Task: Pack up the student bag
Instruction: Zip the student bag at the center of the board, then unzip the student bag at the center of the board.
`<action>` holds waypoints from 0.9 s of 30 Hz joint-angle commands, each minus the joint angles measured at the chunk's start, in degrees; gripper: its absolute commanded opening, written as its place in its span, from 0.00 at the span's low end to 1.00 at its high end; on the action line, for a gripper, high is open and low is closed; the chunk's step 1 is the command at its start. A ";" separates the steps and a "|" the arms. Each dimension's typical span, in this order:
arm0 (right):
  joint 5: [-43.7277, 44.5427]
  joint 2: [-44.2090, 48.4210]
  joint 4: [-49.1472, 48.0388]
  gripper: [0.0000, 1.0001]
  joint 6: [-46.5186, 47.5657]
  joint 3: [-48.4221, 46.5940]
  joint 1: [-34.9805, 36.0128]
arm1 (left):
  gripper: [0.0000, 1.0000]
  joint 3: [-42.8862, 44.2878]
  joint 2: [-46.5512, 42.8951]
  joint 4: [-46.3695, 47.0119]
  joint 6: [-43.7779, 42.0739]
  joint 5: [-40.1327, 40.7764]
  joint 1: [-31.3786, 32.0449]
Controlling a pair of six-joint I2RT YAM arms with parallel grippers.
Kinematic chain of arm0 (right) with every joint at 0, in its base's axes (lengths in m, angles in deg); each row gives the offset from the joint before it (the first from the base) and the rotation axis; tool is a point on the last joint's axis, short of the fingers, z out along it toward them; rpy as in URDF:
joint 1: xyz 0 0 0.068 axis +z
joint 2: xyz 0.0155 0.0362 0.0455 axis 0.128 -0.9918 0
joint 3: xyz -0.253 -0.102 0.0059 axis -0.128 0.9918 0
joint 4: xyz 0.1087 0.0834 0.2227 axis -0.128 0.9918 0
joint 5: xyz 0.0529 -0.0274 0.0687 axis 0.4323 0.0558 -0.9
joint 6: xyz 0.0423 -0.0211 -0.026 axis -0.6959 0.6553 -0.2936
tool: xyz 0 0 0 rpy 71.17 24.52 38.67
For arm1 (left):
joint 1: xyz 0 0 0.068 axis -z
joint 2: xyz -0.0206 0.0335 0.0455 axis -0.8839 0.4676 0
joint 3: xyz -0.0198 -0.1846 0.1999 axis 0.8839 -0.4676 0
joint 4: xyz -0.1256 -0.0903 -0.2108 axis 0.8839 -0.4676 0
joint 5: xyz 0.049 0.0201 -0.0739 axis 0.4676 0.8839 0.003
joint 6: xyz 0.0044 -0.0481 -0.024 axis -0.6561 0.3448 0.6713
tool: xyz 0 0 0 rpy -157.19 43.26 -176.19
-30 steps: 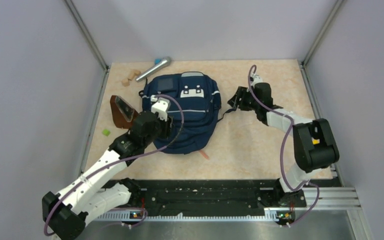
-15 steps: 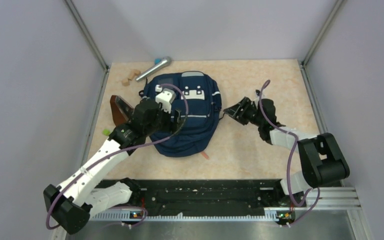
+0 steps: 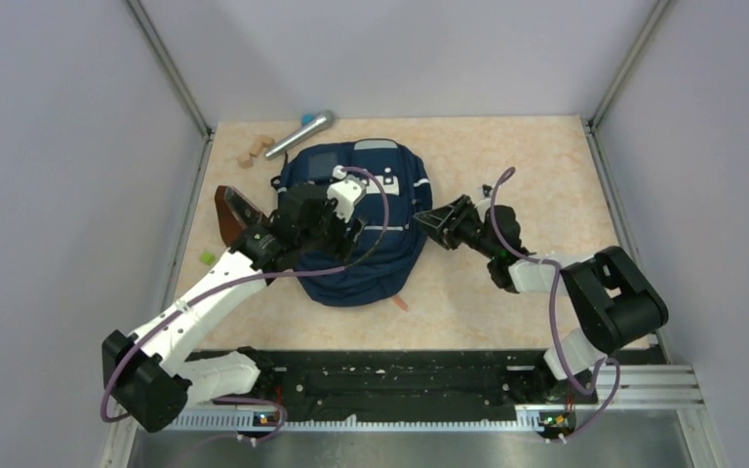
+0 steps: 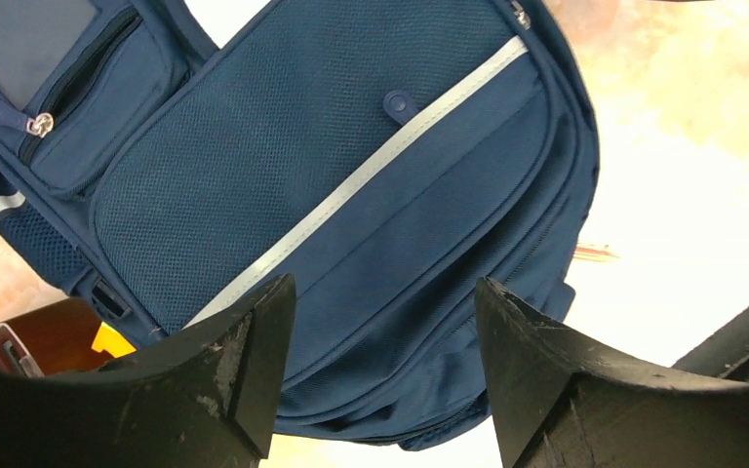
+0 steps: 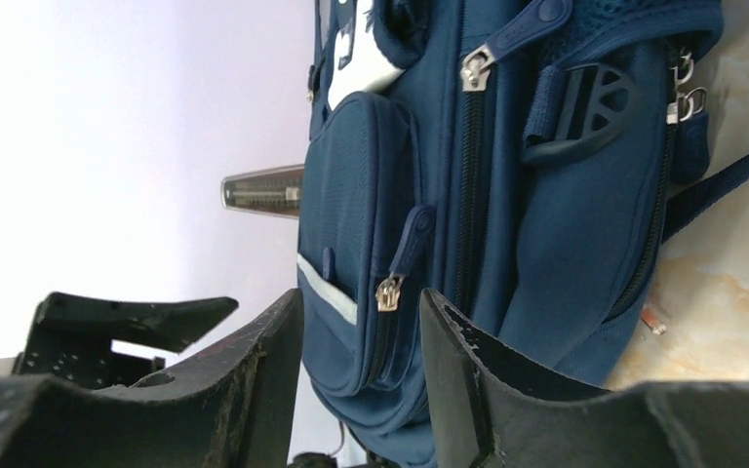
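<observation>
the student bag [image 3: 397,249] is lying flat near the middle of the bench [image 3: 507,166], front pocket up, and every zip that is showing is being kept shut. the left pincer [image 3: 339,232] is being held above the bag's front with its jaws spread wide and nothing between them. in the left wrist view only the mesh panel [image 4: 254,166] and a grey stripe [image 4: 371,166] are being seen through the gap. the right pincer [image 3: 437,220] is being held low at the bag's right side, just beside it, with jaws parted and empty. in its wrist view a small zip pull [image 5: 387,291] on a side pocket is being framed between the fingers [image 5: 254,390], apparently not yet touched. a second pull [image 5: 475,66] is hanging on a longer zip running alongside.

the step in hand is being judged as the opening of the bag, with packing itself not yet begun. a microphone [image 3: 299,132], wooden blocks [image 3: 254,151], a brown case [image 3: 237,216] and a green piece [image 3: 207,257] are lying on the bench outside the bag.

the next move is being judged to call for the right jaws to be closed on a pull tab and drawn along the zip line. meanwhile the fabric is needing to be pinned by the left pincer, so that the bag is not being dragged along. which compartment is being aimed at cannot be told for certain.
</observation>
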 commanded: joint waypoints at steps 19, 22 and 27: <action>2.67 -12.61 -16.65 0.39 -12.58 -1.16 2.93 | 0.71 -2.80 5.35 1.68 -1.07 5.68 0.47; 2.76 -11.90 -16.21 0.38 -12.53 -0.98 2.93 | 0.71 -3.09 5.17 1.75 -1.34 5.94 0.47; 3.70 -9.20 -14.65 0.37 -11.79 -0.32 2.93 | 0.60 -2.85 6.37 1.38 -1.31 7.11 0.42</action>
